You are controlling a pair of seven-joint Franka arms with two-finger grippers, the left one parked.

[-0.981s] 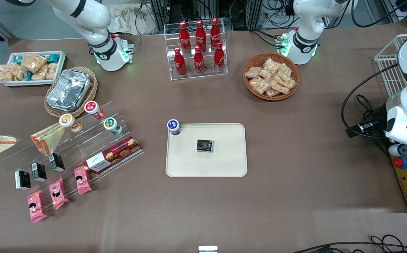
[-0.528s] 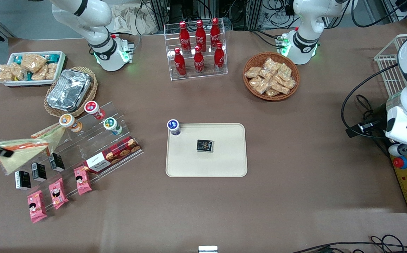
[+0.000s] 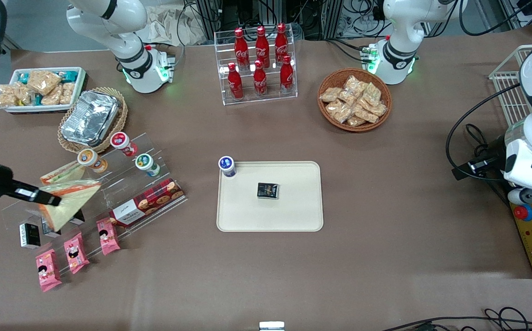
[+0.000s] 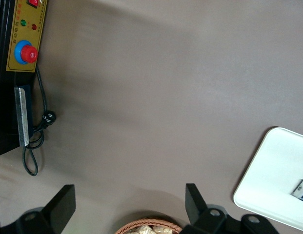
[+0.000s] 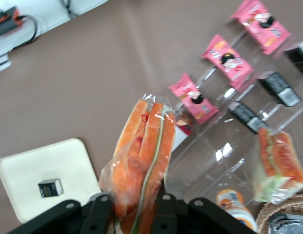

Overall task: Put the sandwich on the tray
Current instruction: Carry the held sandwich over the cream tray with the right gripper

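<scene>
Because it must clear the acrylic rack of snacks, the gripper holds the sandwich pinched by one end, raised above the rack. Well apart, mid-surface, the tray waits with a small black box.

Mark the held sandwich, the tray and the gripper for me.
sandwich [image 5: 141, 161]: right wrist view, on the wrapped orange filling edge.
tray [image 3: 293, 216]: front view, on bare surface near its rim.
gripper [image 5: 134, 204]: right wrist view, between the fingertips, shut on the sandwich.
</scene>
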